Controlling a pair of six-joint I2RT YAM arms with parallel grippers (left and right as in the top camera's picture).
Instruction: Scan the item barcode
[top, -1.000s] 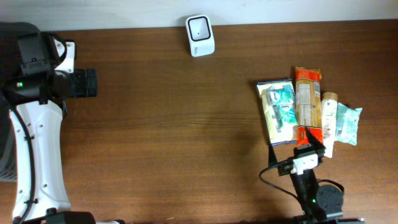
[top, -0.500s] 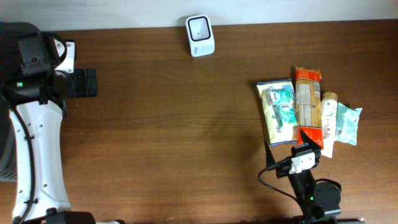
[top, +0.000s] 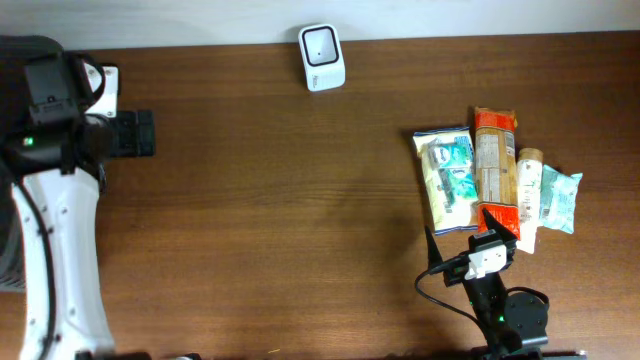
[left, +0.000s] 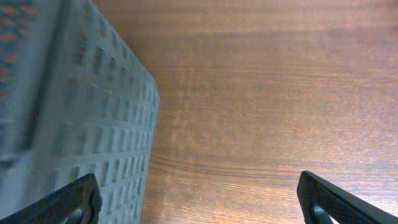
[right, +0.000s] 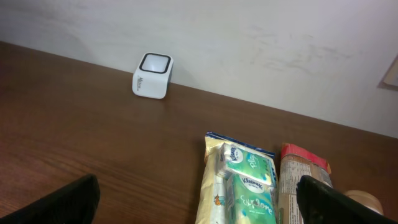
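A white barcode scanner (top: 322, 57) stands at the table's far edge and also shows as the scanner (right: 152, 75) in the right wrist view. The items lie in a pile at the right: a yellow pack with green tissue packets (top: 447, 178) (right: 244, 180), an orange-red packet (top: 494, 165) (right: 303, 177), a cream tube (top: 528, 195) and a teal pack (top: 560, 200). My right gripper (top: 466, 236) (right: 198, 183) hangs open just before the near end of the pile, holding nothing. My left gripper (top: 135, 133) (left: 198, 186) is open and empty over bare wood at the far left.
A grey ribbed surface (left: 81, 124) fills the left side of the left wrist view, close to the left finger. A white wall runs behind the table's far edge (right: 249, 37). A black cable (top: 435, 285) loops beside the right arm.
The right gripper has lowered slightly. The left arm has just begun to move. Both grippers stay open.
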